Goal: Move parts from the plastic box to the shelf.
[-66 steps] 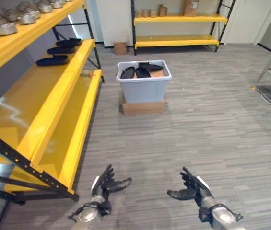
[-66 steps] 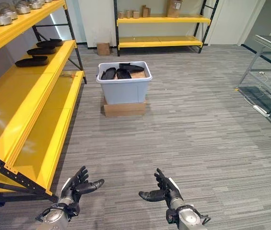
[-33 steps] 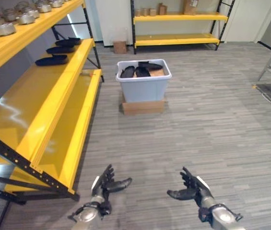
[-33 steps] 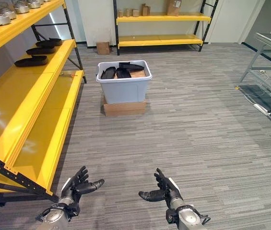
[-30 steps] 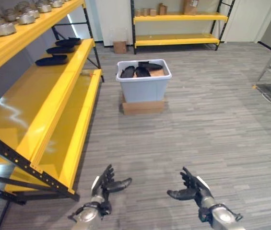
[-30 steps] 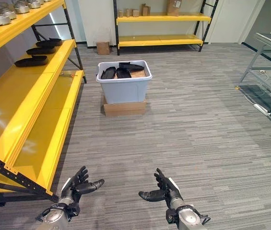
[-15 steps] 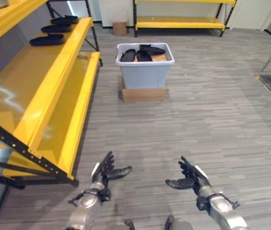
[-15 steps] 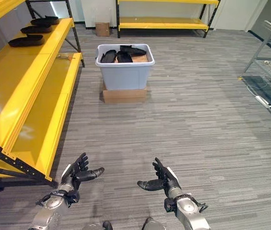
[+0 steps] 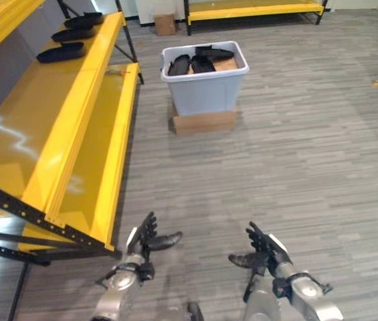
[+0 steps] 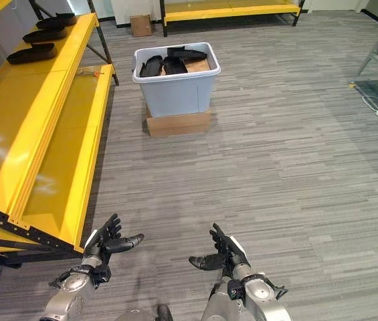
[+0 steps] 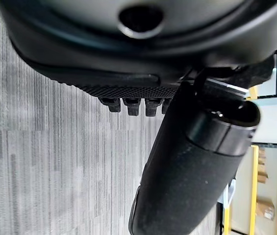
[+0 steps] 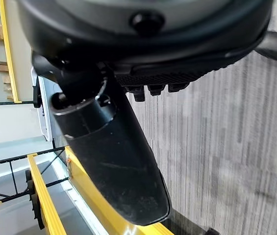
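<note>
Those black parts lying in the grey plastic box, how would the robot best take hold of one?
Probably from above: the plastic box is open only at the top, and the black parts lie flat, long and narrow, so fingers could close across a part's narrow middle. Both the left hand and right hand are open, far off.

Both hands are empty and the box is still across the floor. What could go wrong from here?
1. The plastic box sits raised on a cardboard base; a hard pull on a part could shift or tip it.
2. The black parts lie overlapped in the box, so one may drag another out.
3. The yellow shelf edge juts out on the robot's left; the open left hand could clip it while the robot approaches. The right hand is open too.
</note>
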Robot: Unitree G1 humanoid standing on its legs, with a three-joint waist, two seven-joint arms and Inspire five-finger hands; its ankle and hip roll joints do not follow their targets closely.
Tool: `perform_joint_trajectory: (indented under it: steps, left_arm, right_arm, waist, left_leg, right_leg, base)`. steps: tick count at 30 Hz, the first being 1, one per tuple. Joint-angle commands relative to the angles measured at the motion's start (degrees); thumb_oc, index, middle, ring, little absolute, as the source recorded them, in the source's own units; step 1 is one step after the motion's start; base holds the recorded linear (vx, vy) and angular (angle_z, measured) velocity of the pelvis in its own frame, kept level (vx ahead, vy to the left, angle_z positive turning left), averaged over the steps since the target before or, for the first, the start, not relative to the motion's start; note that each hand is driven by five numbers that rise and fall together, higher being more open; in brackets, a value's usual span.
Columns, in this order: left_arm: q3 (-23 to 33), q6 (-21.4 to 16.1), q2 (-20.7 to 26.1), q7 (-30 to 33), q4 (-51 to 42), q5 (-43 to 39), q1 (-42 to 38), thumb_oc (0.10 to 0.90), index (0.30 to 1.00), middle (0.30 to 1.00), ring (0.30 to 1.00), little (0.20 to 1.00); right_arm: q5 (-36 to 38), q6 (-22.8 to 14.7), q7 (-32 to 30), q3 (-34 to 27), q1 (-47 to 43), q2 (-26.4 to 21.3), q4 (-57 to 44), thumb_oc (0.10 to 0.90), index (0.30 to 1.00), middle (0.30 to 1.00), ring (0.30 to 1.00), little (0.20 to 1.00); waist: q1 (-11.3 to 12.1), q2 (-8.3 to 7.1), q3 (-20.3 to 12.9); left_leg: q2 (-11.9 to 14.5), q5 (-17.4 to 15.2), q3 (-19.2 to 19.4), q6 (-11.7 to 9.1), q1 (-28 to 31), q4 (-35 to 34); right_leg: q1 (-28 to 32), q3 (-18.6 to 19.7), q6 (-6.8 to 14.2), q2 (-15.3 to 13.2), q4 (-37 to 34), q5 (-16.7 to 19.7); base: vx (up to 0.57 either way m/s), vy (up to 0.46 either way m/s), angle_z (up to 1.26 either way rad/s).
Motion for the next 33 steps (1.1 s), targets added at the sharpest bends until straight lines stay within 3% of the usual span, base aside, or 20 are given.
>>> perform_joint_trajectory:
  steps: [1,4,6,7,10,11,14,15,17,20,21,23,26,30,33]
  left_arm:
    - [-0.2,-6.5,1.1,-0.8,-5.8,1.2,-3.5,0.900,1.000,1.000,1.000,1.000]
    - [-0.4,-6.5,1.1,-0.7,-6.3,0.5,-3.6,0.900,1.000,1.000,1.000,1.000]
    - [-0.4,-6.5,1.0,-0.7,-6.3,0.3,-3.6,0.900,1.000,1.000,1.000,1.000]
    - [-0.4,-6.5,1.1,-0.5,-6.6,0.0,-3.6,0.900,1.000,1.000,1.000,1.000]
    - [0.0,-6.6,1.0,-0.6,-6.8,-1.0,-2.9,0.900,1.000,1.000,1.000,1.000]
    - [0.2,-6.4,1.1,-0.2,-6.9,-1.9,-2.5,0.900,1.000,1.000,1.000,1.000]
    - [0.0,-6.2,1.1,-0.2,-7.4,-2.5,-2.2,0.900,1.000,1.000,1.000,1.000]
    - [-0.2,-6.1,1.0,-0.3,-7.2,-2.6,-2.2,0.900,1.000,1.000,1.000,1.000]
    - [-0.6,-6.2,1.3,-0.6,-7.2,-2.4,-2.1,0.900,1.000,1.000,1.000,1.000]
    - [-0.6,-6.1,1.8,-0.7,-7.1,-1.3,-1.8,0.900,1.000,1.000,1.000,1.000]
    - [-0.6,-6.1,1.8,-0.7,-7.1,-1.3,-1.8,0.900,1.000,1.000,1.000,1.000]
    - [0.0,-6.3,2.1,-0.2,-6.7,-0.7,-2.1,0.900,1.000,1.000,1.000,1.000]
    - [0.3,-6.4,2.3,0.1,-6.3,-0.6,-2.2,0.900,1.000,1.000,1.000,1.000]
    - [0.1,-6.2,3.8,-0.5,-7.1,-0.9,-1.7,0.900,1.000,1.000,1.000,1.000]
    - [-0.2,-6.1,4.3,-0.7,-7.3,-0.5,-1.8,0.900,1.000,1.000,1.000,1.000]
  right_arm:
    - [1.3,-5.5,-0.3,-1.8,-3.5,-1.4,-4.4,0.900,1.000,1.000,1.000,1.000]
    - [0.5,-5.8,-0.3,-2.6,-2.8,-2.5,-4.8,0.900,1.000,1.000,1.000,1.000]
    - [0.4,-5.8,-0.6,-2.6,-2.9,-2.6,-4.7,0.900,1.000,1.000,1.000,1.000]
    - [0.4,-5.9,-0.6,-2.6,-3.1,-2.6,-4.5,0.900,1.000,1.000,1.000,1.000]
    - [0.7,-6.0,-1.0,-2.2,-3.6,-3.1,-4.2,0.900,1.000,1.000,1.000,1.000]
    - [1.6,-6.2,-1.4,-1.9,-4.2,-3.4,-4.0,0.900,1.000,1.000,1.000,1.000]
    - [1.6,-6.2,-1.9,-1.9,-3.9,-3.8,-4.4,0.900,1.000,1.000,1.000,1.000]
    - [1.7,-6.5,-2.1,-2.1,-3.9,-4.0,-4.6,0.900,1.000,1.000,1.000,1.000]
    - [1.6,-6.7,-2.3,-2.3,-3.8,-4.0,-4.3,0.900,1.000,1.000,1.000,1.000]
    - [1.1,-6.8,-2.4,-2.1,-3.7,-3.8,-3.8,0.900,1.000,1.000,1.000,1.000]
    - [1.1,-6.8,-2.4,-2.1,-3.7,-3.8,-3.8,0.900,1.000,1.000,1.000,1.000]
    - [0.6,-6.8,-2.4,-1.4,-3.9,-3.5,-2.5,0.900,1.000,1.000,1.000,1.000]
    - [0.8,-6.8,-2.1,-1.3,-3.9,-3.4,-1.8,0.900,1.000,1.000,1.000,1.000]
    - [0.9,-6.2,-1.1,-1.0,-3.7,-2.2,-2.4,0.900,1.000,1.000,1.000,1.000]
    - [0.5,-6.1,-0.9,-0.9,-3.8,-1.8,-2.8,0.900,1.000,1.000,1.000,1.000]
  waist:
    - [-0.9,0.60,-5.5]
    - [-1.6,1.12,-6.7]
    - [-1.6,1.00,-6.8]
    - [-1.4,0.98,-7.0]
    - [0.0,0.53,-7.0]
    - [1.5,-0.64,-5.7]
    - [2.8,-1.47,-4.1]
    - [2.9,-1.34,-3.7]
    - [3.1,-1.95,-3.3]
    - [3.6,-2.42,-3.4]
    - [3.6,-2.45,-3.4]
    - [4.8,-1.86,-3.4]
    - [5.3,-1.54,-3.7]
    - [6.0,-2.45,-5.4]
    - [6.0,-3.00,-5.8]
  left_leg:
    - [6.3,-0.1,-2.8,-3.1,5.1,-0.2]
    - [9.6,2.3,-3.5,-4.9,6.2,-0.8]
    - [10.2,2.6,-3.6,-5.1,5.8,-0.4]
    - [11.3,4.3,-3.8,-5.8,4.7,1.3]
    - [14.6,13.7,-5.8,-8.0,0.3,12.8]
    - [15.6,20.1,-8.3,-8.6,-4.8,22.3]
    - [15.8,18.5,-7.3,-7.8,-9.9,23.1]
    - [16.1,15.9,-6.2,-8.2,-12.0,20.8]
    - [17.2,14.7,-3.6,-7.5,-15.9,16.1]
    - [19.2,18.4,-0.1,-8.2,-18.1,4.2]
    - [19.1,18.5,-0.1,-8.2,-18.0,4.1]
    - [18.3,25.1,-3.0,-9.6,-18.8,-5.7]
    - [17.9,27.2,-3.3,-9.9,-19.4,-8.5]
    - [13.6,21.8,-5.7,-7.1,-19.5,-4.6]
    - [12.6,19.5,-5.3,-6.0,-20.3,-2.1]
  right_leg:
    - [-1.5,1.0,3.2,0.1,2.6,4.5]
    - [-2.6,-0.7,1.2,2.8,7.5,-1.1]
    - [-2.8,-0.6,0.7,3.5,7.6,-1.7]
    - [-2.8,-0.7,0.1,4.9,7.5,-2.8]
    - [0.4,-1.4,-3.4,9.5,6.3,-5.9]
    - [2.6,-1.1,-5.9,11.9,4.8,-7.7]
    - [5.7,-1.9,-6.8,12.8,3.1,-9.5]
    - [6.8,-2.2,-6.2,13.3,3.0,-10.9]
    - [8.5,-2.4,-6.1,13.6,1.7,-11.4]
    - [10.3,-2.6,-5.9,14.1,1.3,-12.7]
    - [10.3,-2.6,-5.9,14.1,1.3,-12.7]
    - [13.3,-2.5,-5.7,15.7,0.8,-14.3]
    - [15.3,-2.4,-5.7,16.1,1.2,-15.8]
    - [18.2,-0.4,-4.8,14.3,2.7,-17.8]
    - [18.6,0.2,-4.2,13.3,3.3,-17.8]
  base:
    - [0.27,-0.168,0.30]
    - [0.32,-0.242,0.20]
    - [0.13,-0.152,0.10]
    - [0.15,-0.186,-0.01]
    - [0.22,-0.328,-0.14]
    - [0.13,-0.303,-0.38]
    - [0.17,-0.226,-0.51]
    - [0.19,-0.079,-0.06]
    - [0.18,-0.039,0.33]
    - [0.17,0.037,0.12]
    - [0.15,0.051,-0.13]
    - [0.29,0.098,-0.20]
    - [0.32,0.120,-0.19]
    - [0.43,0.209,-0.30]
    - [0.26,0.153,0.04]
